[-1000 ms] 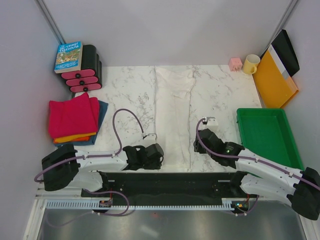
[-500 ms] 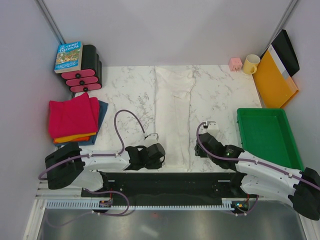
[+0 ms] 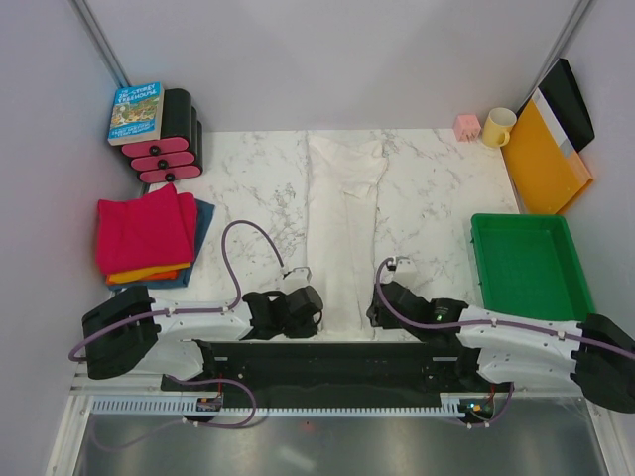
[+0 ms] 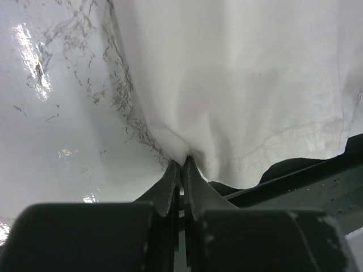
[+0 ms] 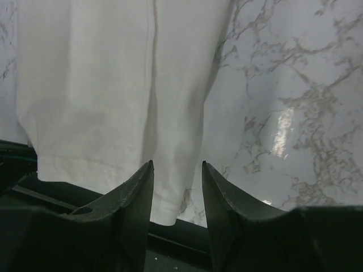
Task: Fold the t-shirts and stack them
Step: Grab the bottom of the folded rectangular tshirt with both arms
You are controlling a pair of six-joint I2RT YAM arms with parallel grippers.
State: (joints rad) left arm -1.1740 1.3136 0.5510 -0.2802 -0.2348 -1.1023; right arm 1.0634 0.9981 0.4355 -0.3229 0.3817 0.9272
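At the cream shirt hem, left gripper has pinched shut; right gripper half-open.

**Colours on the counter**

The counter is white marble with thin grey veins. The cream-white shirt is plain all over. In the folded stack, the magenta-pink shirt is vivid, the orange shirt shows as a bright strip, and the blue shirt is a muted dark tone. The tray is bright green, the mug pale yellow, the folder yellow-orange, and the book blue-covered.
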